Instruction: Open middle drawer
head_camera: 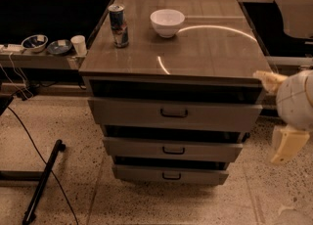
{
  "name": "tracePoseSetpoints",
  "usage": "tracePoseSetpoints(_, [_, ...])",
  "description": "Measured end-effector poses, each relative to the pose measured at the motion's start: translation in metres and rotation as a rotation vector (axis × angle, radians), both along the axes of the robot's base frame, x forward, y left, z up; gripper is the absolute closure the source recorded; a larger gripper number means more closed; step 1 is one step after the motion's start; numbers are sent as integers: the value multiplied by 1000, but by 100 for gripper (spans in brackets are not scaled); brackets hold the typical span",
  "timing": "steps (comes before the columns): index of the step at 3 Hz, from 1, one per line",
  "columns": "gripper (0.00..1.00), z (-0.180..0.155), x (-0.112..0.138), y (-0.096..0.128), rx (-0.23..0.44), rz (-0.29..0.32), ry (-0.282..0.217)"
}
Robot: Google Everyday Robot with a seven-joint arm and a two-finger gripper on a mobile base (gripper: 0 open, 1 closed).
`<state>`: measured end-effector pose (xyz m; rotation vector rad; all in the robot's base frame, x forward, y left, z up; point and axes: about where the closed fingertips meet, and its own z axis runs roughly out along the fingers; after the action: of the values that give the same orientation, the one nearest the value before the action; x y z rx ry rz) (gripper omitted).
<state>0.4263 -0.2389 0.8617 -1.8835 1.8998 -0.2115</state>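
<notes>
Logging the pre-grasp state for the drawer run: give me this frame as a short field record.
cabinet: three grey drawers stacked, each with a black loop handle
middle drawer: handle at centre, nothing touching it
gripper: right edge of view, beside the cabinet's right side, about level with the top drawer, apart from every handle
cabinet top: can at back left, white bowl to its right
left shelf: cup, two small bowls
task status: not yet started
</notes>
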Motion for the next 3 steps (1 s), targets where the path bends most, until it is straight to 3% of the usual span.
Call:
tracePoseSetpoints(1, [0,-17,-7,0,-9,21,19])
tracePoseSetpoints(2, [0,-34,0,8,24,73,60])
tracePoseSetpoints(3, [0,-121,12,19,95,86,173])
